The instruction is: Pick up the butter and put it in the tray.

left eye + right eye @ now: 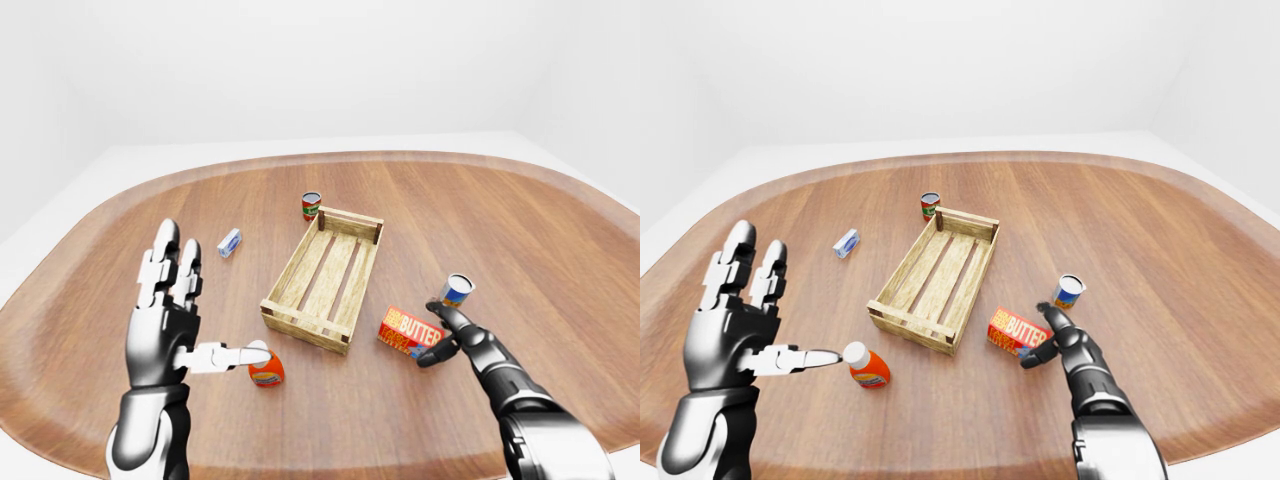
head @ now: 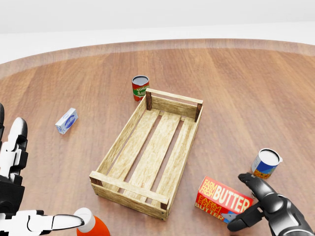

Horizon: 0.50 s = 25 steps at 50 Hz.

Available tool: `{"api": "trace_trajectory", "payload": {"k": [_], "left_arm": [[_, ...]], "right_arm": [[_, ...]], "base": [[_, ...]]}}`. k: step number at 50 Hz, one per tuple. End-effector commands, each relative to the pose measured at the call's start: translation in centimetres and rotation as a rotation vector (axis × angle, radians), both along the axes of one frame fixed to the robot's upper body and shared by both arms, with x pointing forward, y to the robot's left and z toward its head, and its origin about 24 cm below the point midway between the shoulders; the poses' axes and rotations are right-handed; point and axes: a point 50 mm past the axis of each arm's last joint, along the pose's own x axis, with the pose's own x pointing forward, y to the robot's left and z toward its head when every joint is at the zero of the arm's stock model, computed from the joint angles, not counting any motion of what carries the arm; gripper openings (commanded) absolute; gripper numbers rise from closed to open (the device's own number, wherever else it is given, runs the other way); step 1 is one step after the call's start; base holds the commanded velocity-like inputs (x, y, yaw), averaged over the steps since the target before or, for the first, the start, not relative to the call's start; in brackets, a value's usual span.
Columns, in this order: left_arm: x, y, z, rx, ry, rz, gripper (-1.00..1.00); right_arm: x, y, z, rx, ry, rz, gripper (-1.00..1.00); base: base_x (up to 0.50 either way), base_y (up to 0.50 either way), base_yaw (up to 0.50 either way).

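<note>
I see the flat red butter box (image 2: 222, 200) lying on the wooden table (image 2: 256, 88), just right of the slatted wooden tray (image 2: 153, 149); my dark right hand (image 2: 257, 204) brackets its right end, fingers spread, not clamped. Only the eye views show my left hand (image 1: 165, 310) whole, fingers splayed wide

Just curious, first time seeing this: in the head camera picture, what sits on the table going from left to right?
Robot's left hand → small white packet → orange bottle → red can → wooden tray → butter box → blue can.
</note>
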Motion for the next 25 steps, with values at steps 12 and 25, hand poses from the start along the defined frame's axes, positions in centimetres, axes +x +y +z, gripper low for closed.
{"api": "trace_trajectory", "payload": {"k": [12,25], "left_arm": [[-0.05,-0.26,-0.19,0.004,0.011,-0.006,1.0],[-0.11,-0.27,-0.23,0.004,0.013,-0.007,1.0]], "right_arm": [[0.19,-0.24,0.17,-0.018,-0.005,-0.013,-1.0],[0.58,0.02,0.64,-0.017,-0.024,0.016,-1.0]], "base": [[0.0,0.0,0.0],[0.0,0.0,0.0]]}}
